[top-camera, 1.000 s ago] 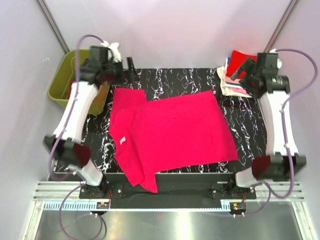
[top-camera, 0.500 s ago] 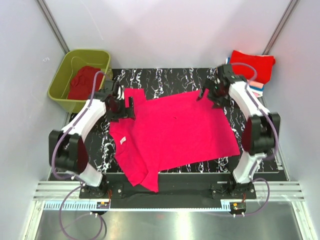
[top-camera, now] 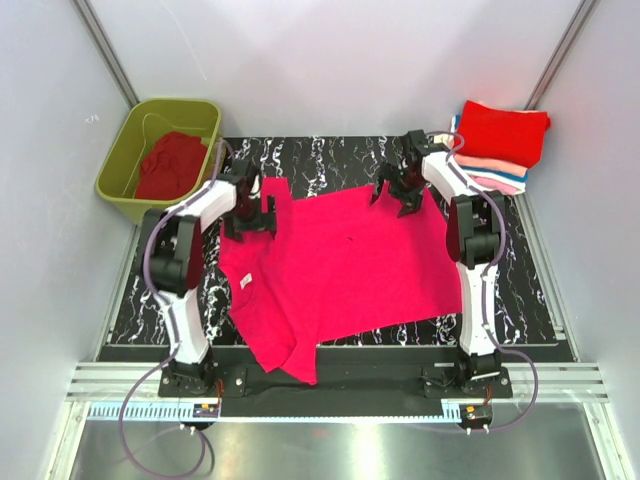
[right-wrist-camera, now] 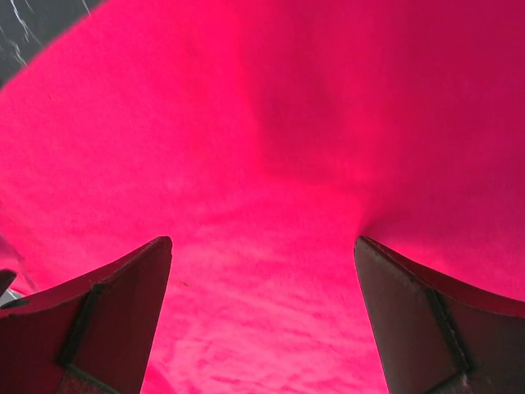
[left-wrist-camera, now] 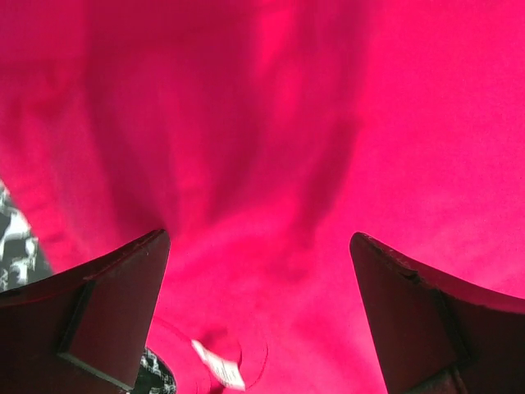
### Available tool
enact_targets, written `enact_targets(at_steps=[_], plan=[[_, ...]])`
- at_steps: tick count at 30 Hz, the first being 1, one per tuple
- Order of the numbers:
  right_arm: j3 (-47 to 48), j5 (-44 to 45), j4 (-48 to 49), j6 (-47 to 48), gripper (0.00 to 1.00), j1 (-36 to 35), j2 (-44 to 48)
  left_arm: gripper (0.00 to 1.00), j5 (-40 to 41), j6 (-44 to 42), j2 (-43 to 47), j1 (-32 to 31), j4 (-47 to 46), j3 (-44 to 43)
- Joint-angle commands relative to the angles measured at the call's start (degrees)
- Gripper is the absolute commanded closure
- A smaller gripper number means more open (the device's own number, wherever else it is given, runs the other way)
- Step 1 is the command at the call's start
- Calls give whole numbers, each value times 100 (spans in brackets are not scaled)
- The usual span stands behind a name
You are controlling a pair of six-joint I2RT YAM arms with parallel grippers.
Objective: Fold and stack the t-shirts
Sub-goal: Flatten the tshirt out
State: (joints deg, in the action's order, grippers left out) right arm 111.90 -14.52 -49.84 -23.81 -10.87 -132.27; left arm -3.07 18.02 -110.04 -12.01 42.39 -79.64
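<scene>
A magenta-pink t-shirt (top-camera: 350, 260) lies spread flat on the black marbled table (top-camera: 330, 155), its neck to the left. Its white neck label (left-wrist-camera: 220, 367) shows in the left wrist view. My left gripper (top-camera: 252, 210) hovers open over the shirt's far left shoulder, with only pink cloth between its fingers (left-wrist-camera: 115, 304). My right gripper (top-camera: 395, 195) stands open over the shirt's far right corner, nothing held. In both wrist views, left gripper (left-wrist-camera: 258, 240) and right gripper (right-wrist-camera: 262, 242), the jaws stand wide apart close above the cloth. Folded t-shirts (top-camera: 500, 135), red on top, are stacked at the back right.
An olive-green tub (top-camera: 125, 160) off the table's back left corner holds a dark red cloth (top-camera: 170, 165). One sleeve (top-camera: 290, 360) of the pink shirt hangs toward the table's near edge. Bare table (right-wrist-camera: 33, 25) shows beyond the shirt's far edge.
Both arms swung in from the back corners, left from the tub and right from the stack, down to the pink shirt's far edge. Both grippers stayed open.
</scene>
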Motion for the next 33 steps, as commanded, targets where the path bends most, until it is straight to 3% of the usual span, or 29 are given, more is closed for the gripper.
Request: enact_targets(at_steps=[1, 8, 15, 18, 27, 31, 33], plan=[[666, 63, -227, 175, 0, 24, -264, 1, 281, -79, -464, -12, -74, -719], [632, 143, -157, -316, 0, 524, -651, 1, 290, -255, -1913, -38, 489, -2353], [1043, 256, -245, -431, 0, 814, -1099, 1, 290, -633, -3541, -38, 1499, -5408], [1289, 196, -262, -466, 0, 876, -1292, 1, 71, -774, -3849, -38, 1483, -5992], [2064, 415, -579, -580, 0, 929, -1618, 1, -326, -1160, -3420, -64, 376, -6530], [2266, 424, -693, -546, 0, 920, -1452, 1, 51, -1231, -2402, -222, 410, -6206], [2354, 232, -702, -484, 0, 912, -1206, 1, 289, -1187, -1497, -302, 402, -5437]])
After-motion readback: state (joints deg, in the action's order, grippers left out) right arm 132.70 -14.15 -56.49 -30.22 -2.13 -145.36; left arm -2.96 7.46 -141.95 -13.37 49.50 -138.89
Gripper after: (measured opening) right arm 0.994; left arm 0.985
